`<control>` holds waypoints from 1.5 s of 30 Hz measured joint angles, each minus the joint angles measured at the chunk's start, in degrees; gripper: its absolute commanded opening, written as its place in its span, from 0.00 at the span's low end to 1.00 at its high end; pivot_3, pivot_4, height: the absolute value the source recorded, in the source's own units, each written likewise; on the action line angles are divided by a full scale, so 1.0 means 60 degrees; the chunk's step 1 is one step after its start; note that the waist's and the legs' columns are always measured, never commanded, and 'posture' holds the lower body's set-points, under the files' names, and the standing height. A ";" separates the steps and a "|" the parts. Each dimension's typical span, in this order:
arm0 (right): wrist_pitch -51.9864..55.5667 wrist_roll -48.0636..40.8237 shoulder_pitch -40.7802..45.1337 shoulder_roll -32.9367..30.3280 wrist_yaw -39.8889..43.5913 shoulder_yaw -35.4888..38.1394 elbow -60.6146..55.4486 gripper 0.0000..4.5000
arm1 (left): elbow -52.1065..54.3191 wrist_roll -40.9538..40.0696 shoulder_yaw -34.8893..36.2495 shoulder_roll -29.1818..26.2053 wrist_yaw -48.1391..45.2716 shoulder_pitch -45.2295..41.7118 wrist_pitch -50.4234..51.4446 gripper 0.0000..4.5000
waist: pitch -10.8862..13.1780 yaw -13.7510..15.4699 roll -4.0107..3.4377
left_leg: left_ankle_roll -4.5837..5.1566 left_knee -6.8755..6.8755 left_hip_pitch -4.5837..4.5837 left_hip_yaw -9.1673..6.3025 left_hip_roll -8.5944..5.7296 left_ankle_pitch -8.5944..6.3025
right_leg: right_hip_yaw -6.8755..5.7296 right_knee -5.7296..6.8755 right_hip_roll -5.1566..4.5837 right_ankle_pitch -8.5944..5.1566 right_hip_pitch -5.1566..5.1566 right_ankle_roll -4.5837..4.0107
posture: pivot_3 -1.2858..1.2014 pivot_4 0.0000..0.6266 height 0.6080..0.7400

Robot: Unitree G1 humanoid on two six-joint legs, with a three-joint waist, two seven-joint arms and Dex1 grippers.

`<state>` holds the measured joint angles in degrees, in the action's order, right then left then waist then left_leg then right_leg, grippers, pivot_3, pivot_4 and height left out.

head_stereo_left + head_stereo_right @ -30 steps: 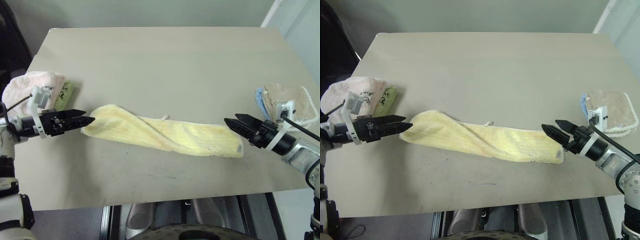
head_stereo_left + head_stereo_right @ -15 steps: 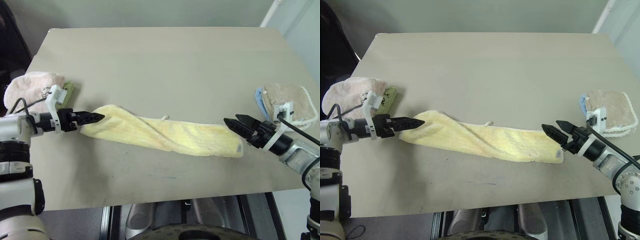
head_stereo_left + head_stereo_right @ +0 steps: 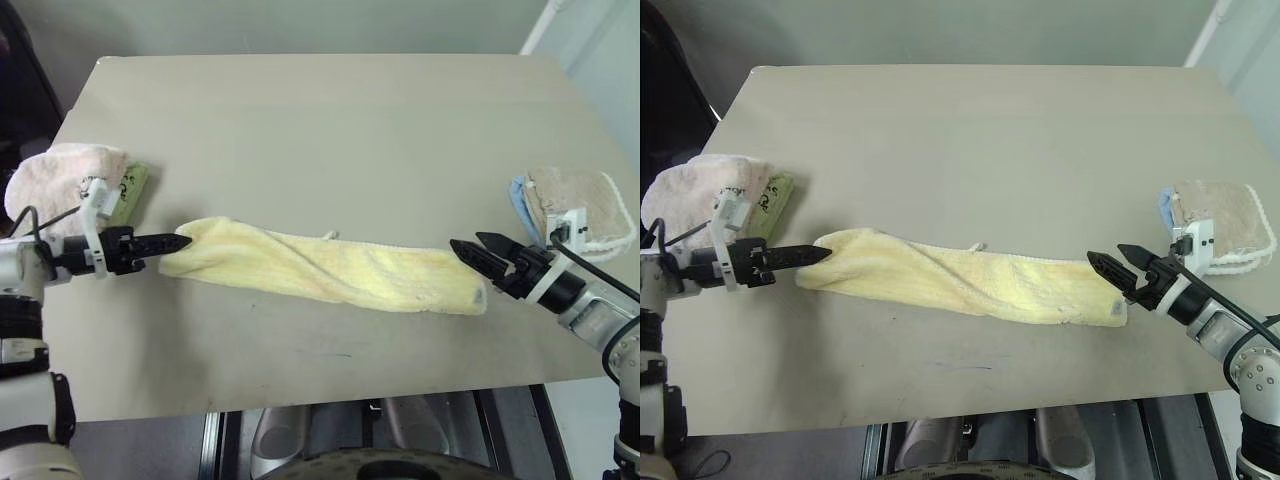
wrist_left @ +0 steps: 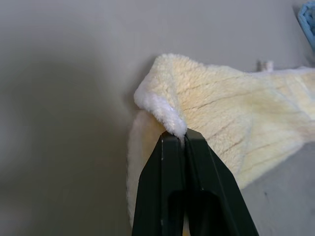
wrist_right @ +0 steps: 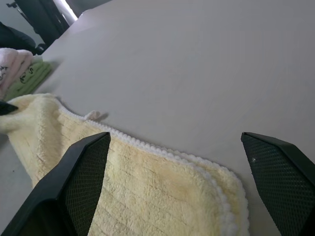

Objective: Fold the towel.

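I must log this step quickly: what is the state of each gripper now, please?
Left gripper: closed, holding the corner of the yellow towel.
Right gripper: open, holding nothing, beside the towel's other end.

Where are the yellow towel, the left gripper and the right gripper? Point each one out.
yellow towel [image 3: 330, 268], left eye view, middle of the cloth.
left gripper [image 4: 183, 140], left wrist view, shut fingertips pinching the towel's corner.
right gripper [image 3: 1108, 261], right eye view, between its open fingertips.

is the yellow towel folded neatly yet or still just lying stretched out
Not folded neatly: the towel lies stretched in a long, twisted strip across the table, its left corner pinched in the shut left tool.
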<state>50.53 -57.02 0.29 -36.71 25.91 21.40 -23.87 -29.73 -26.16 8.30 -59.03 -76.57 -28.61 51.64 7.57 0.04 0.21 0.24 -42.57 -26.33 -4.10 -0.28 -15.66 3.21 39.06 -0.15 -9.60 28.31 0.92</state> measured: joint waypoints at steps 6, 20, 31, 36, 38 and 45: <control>0.0015 0.0075 -0.0060 -0.0008 0.0088 -0.0060 0.0017 1.00 | 0.1004 -0.0367 0.0186 -0.0685 -0.0597 0.1152 0.0153 0.01 | 0.0000 0.0001 0.0000 | -0.0004 0.0036 0.0012 0.0000 0.0001 0.0002 | 0.0003 -0.0005 -0.0001 -0.0001 0.0004 -0.0008 | 0.52 0.24 0.72; 0.0216 0.0184 -0.0098 -0.0223 0.0574 -0.0407 0.0030 1.00 | 0.0998 0.0059 0.0104 -0.0909 -0.0723 0.1640 -0.1239 0.67 | 0.0000 0.0017 0.0000 | -0.0015 0.0051 0.0012 -0.0004 0.0002 0.0003 | 0.0005 -0.0006 -0.0001 -0.0001 0.0011 -0.0023 | 0.52 0.24 0.72; 0.0491 -0.0508 -0.0088 -0.0291 0.0692 0.0049 0.0186 1.00 | -0.0595 0.0119 0.0804 -0.0822 -0.0430 0.0229 -0.2649 0.89 | -0.0002 0.0048 0.0005 | -0.0010 0.0053 0.0006 -0.0006 0.0002 0.0011 | 0.0002 -0.0006 0.0000 0.0004 0.0011 -0.0030 | 0.52 0.24 0.72; 0.0885 -0.1551 0.0338 -0.0234 0.0409 0.0299 0.0306 1.00 | -0.0595 -0.0708 0.1685 -0.0396 -0.0648 -0.0668 -0.2713 0.89 | -0.0002 0.0039 0.0003 | -0.0010 0.0054 0.0004 0.0001 -0.0001 0.0011 | 0.0003 -0.0009 -0.0002 0.0001 0.0013 -0.0024 | 0.52 0.24 0.72; 0.1029 -0.2047 0.0545 -0.0237 0.0216 0.0452 0.0373 1.00 | -0.0148 -0.1058 0.1846 -0.0039 -0.0677 -0.0631 -0.2647 0.89 | -0.0002 0.0037 0.0003 | -0.0014 0.0055 0.0006 0.0001 0.0000 0.0014 | 0.0002 -0.0010 -0.0002 -0.0001 0.0010 -0.0020 | 0.52 0.24 0.72; 0.1438 -0.4935 0.0420 -0.0376 -0.0955 0.0808 0.0340 1.00 | 0.3334 -0.2074 0.1627 0.1211 -0.0528 0.0775 -0.2008 0.89 | -0.0003 0.0040 0.0005 | -0.0086 0.0062 0.0013 0.0012 0.0001 0.0059 | 0.0007 -0.0023 -0.0003 -0.0024 -0.0006 0.0014 | 0.52 0.24 0.72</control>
<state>59.16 -86.63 2.81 -38.97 20.18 26.25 -21.83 -9.72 -38.60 18.06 -51.76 -79.74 -23.96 39.60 7.55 0.28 0.24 -0.28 -42.19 -26.25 -4.02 -0.27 -15.30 3.25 38.92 -0.16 -9.74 28.28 1.00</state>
